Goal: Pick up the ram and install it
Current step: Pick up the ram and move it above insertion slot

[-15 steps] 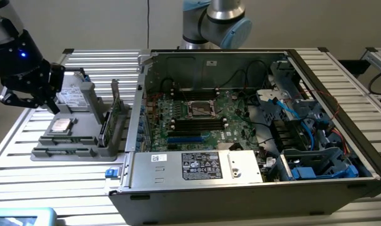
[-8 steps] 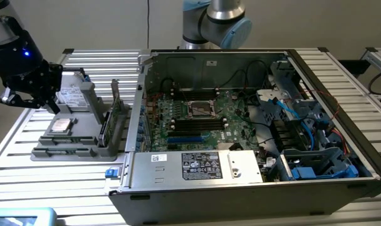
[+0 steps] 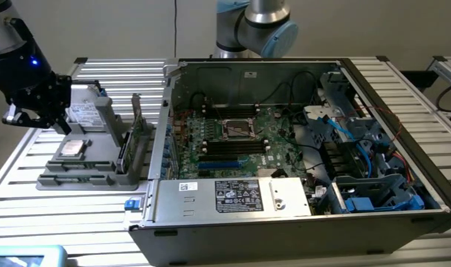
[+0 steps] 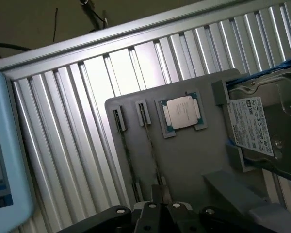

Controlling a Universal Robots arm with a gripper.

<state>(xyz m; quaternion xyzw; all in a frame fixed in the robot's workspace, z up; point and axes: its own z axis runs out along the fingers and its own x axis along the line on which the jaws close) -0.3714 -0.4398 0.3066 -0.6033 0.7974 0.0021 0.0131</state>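
Exterior view: the claw (image 3: 38,121), pressed together and holding nothing, hangs at eleven o'clock of the grey tray (image 3: 84,186) on the counter (image 3: 32,217). The ram (image 3: 78,165) stands on edge in a slot at six o'clock of the processor (image 3: 73,147), probably so its thin top edge can be pinched. The open computer case (image 3: 210,222) lies at three o'clock of the tray, with its motherboard (image 3: 233,139) facing up.

Wrist view: the claw (image 4: 160,213) hovers over the ram (image 4: 153,150), which is just beside the processor (image 4: 182,111).

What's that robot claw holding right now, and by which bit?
Nothing. The gripper is shut above the grey tray, but nothing is pinched between its fingers.
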